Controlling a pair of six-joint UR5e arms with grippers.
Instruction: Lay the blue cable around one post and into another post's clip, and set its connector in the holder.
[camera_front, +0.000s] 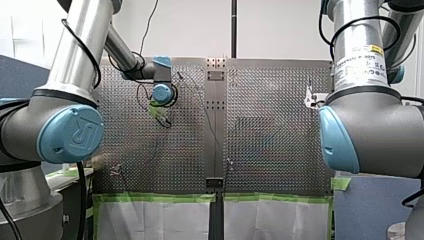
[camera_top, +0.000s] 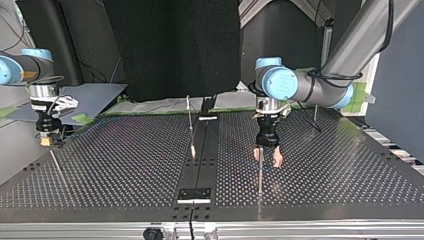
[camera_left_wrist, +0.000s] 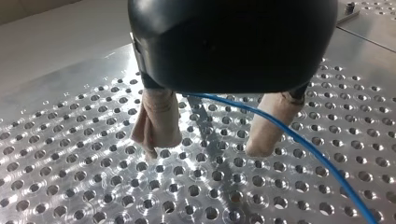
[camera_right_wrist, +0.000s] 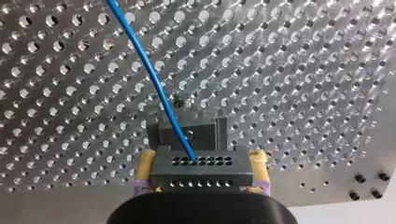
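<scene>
Blue plastic-sheathed cable (camera_left_wrist: 280, 126) is running loose between the spread beige-padded fingers (camera_left_wrist: 159, 116) of my black-bodied left gripper (camera_left_wrist: 208, 148). The gripper is hovering low over the perforated metal table (camera_left_wrist: 93, 186), probably to guide the slack toward a slim upright post (camera_top: 260, 175) just beside it, though the top view is too faint to tell whether the cable is touching the post. Its dark grey block connector (camera_right_wrist: 201, 170), with rows of small holes, is being pinched at both sides by the yellow pads (camera_right_wrist: 145, 163) of my right gripper (camera_right_wrist: 203, 164), which is holding it just short of the grey metal holder (camera_right_wrist: 205, 133), apparently lining it up for seating.
</scene>
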